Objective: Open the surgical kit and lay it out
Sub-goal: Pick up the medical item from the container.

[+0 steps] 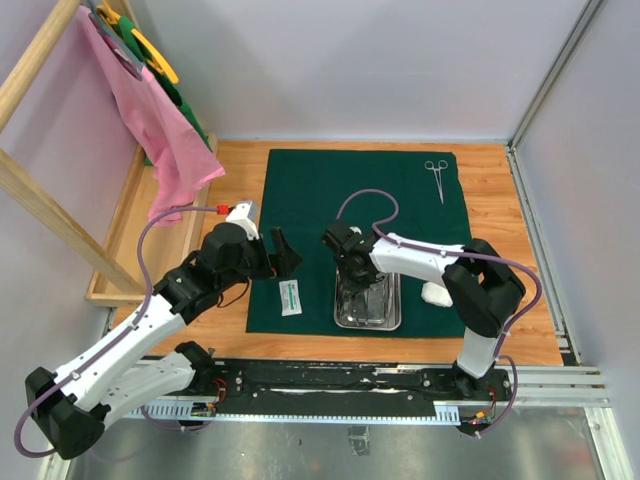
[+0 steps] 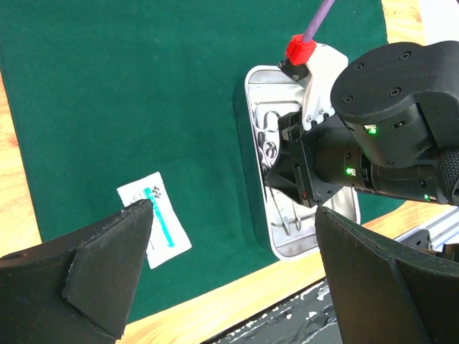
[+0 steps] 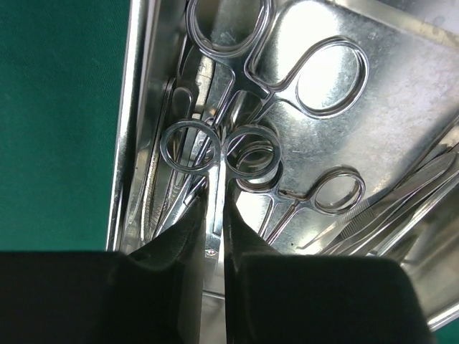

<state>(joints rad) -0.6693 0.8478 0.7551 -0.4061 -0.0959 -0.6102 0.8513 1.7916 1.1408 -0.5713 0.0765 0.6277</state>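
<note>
Arms reaching in over the wooden bench [image 1: 490, 220]

From its base at the near edge, the left arm folds back to a low elbow at the near left corner, then slants up toward the middle. The left gripper [image 1: 285, 252] hangs with its fingers spread wide and holds nothing. It is above the left part of the dark green cloth wrap [image 1: 360, 190], which lies unfolded on the bench. Just nearer, the small white packet with a teal stripe [image 1: 291, 297] lies flat on the cloth.

The right arm rises to a raised elbow, and its forearm runs leftward with the wrist tipped down into the rectangular shiny steel tray [image 1: 341, 318] at the cloth's near edge. The right gripper [image 3: 215, 228] is pressed nearly together, pinching the shank of a slim steel ring-handled clamp [image 3: 214, 188] just below its rings. Other ringed instruments and slim steel tweezers [image 3: 401, 197] lie heaped beside it.

A white gauze wad [image 1: 437, 294] sits right of the tray. Farther off, a lone steel scissor-like clamp [image 1: 437, 178] lies near the cloth's far right corner. At the far left, a pink cloth [image 1: 150, 120] hangs from a wooden frame [image 1: 45, 200].
</note>
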